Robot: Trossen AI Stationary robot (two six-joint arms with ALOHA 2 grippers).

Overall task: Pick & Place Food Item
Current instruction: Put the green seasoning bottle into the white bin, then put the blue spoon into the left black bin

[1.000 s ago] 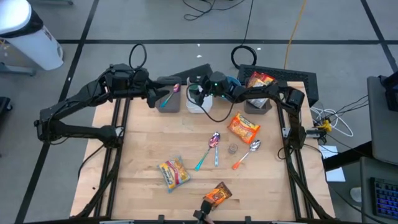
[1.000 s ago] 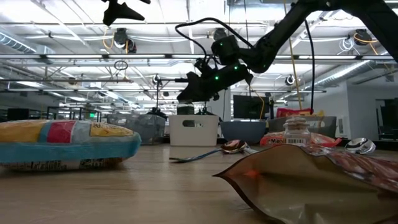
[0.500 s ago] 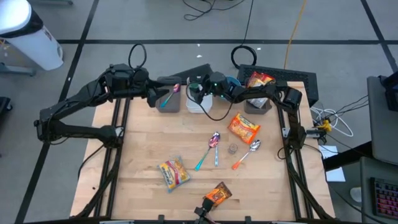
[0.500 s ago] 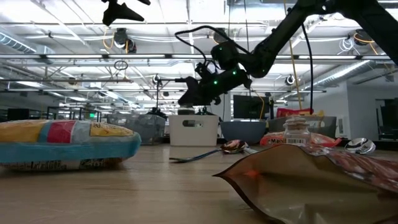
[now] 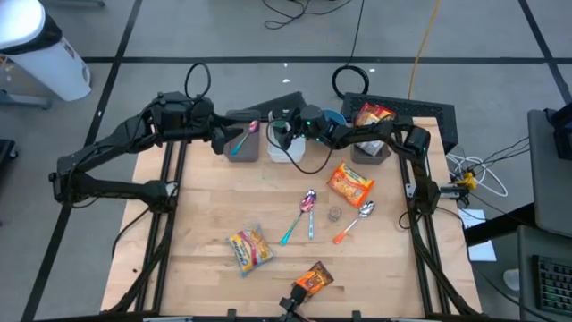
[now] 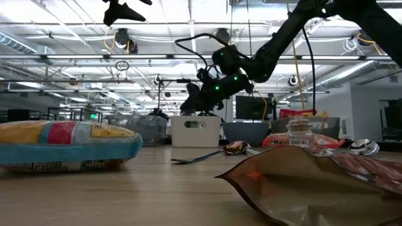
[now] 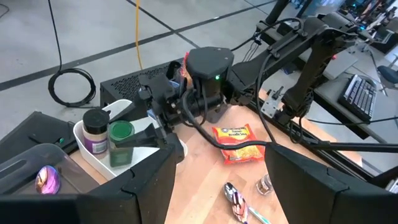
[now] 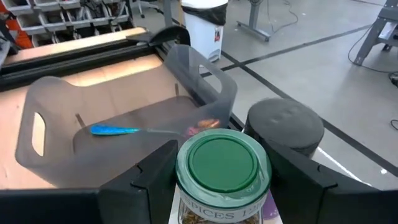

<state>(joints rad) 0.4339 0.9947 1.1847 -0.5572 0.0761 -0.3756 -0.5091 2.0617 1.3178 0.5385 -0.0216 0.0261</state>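
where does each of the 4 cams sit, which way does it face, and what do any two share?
High: overhead, straight down on the table; both arms show, left hand, right hand at the far bins.
Low: table height, level across; right arm comes in above the white bin.
Left wrist: on the left arm, faces the right hand; own fingers at bottom.
Right wrist: on the right arm, down on the green-lid jar between its fingers.
Shared: both wrist views show that jar and the grey bin.
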